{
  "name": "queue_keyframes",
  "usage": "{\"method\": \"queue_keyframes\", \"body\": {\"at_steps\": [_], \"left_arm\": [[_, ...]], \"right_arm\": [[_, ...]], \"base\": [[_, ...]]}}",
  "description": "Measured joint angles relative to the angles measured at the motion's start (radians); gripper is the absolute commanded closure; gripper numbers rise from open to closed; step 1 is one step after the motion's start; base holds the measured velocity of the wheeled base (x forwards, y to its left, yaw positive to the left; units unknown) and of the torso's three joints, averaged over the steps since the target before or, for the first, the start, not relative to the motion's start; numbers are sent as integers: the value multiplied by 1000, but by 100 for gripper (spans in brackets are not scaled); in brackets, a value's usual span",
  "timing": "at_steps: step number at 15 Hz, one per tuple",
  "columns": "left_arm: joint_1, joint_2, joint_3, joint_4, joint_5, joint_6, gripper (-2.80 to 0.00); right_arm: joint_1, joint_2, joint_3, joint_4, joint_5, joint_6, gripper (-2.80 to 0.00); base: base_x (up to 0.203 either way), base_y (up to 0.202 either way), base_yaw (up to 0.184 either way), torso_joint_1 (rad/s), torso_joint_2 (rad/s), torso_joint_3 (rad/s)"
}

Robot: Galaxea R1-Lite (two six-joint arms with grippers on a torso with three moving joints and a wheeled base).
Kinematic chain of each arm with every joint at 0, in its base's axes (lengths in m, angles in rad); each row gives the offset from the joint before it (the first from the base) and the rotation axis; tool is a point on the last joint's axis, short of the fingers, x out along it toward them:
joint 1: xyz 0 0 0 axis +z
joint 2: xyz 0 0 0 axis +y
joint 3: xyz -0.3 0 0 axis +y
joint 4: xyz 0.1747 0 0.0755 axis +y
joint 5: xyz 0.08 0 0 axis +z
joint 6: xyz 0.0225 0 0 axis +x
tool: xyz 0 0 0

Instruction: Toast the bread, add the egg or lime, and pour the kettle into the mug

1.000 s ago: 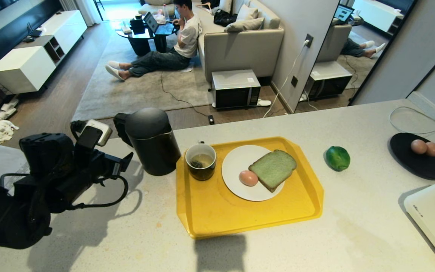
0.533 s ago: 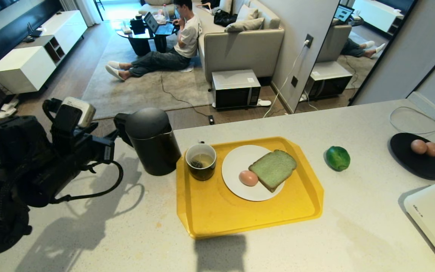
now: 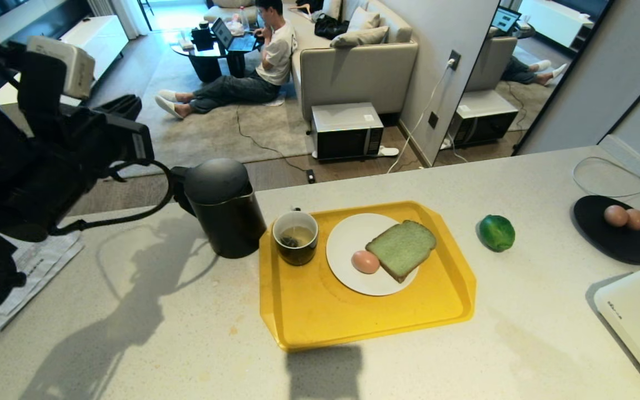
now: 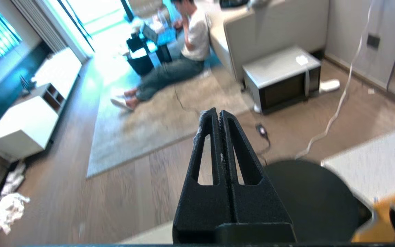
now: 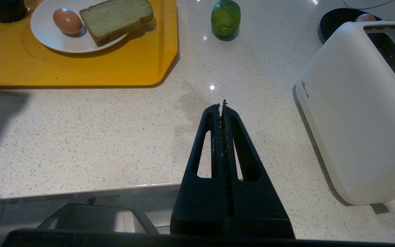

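Note:
The black kettle (image 3: 220, 211) stands at the counter's far edge, left of the yellow tray (image 3: 353, 316). On the tray are the dark mug (image 3: 295, 237) with liquid and a tea bag, and a white plate (image 3: 348, 233) carrying the egg (image 3: 365, 261) and the green bread (image 3: 401, 248). The lime (image 3: 496, 233) lies on the counter right of the tray. My left gripper (image 4: 219, 115) is shut and empty, raised up and left of the kettle lid (image 4: 307, 199). Well above the near counter, my right gripper (image 5: 222, 106) is shut on nothing.
A white toaster (image 5: 355, 109) stands at the near right. A black dish (image 3: 620, 239) with two brown eggs sits at the far right, a cable beside it. A person sits on the rug beyond the counter, near a microwave (image 3: 348, 130) on the floor.
My left arm has risen and swung up and to the left, away from the kettle's handle, and its jaws have come together. Nothing on the counter has moved.

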Motion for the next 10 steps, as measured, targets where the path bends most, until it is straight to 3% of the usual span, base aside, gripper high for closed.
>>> {"method": "queue_keyframes", "body": {"at_steps": [6, 10], "left_arm": [[4, -255, -19, 312, 32, 35, 0], [7, -499, 151, 520, 41, 80, 0]], "right_arm": [[0, 0, 0, 0, 0, 0, 0], [0, 0, 0, 0, 0, 0, 0]], "base": [[0, 0, 0, 0, 0, 0], [0, 0, 0, 0, 0, 0]]}}
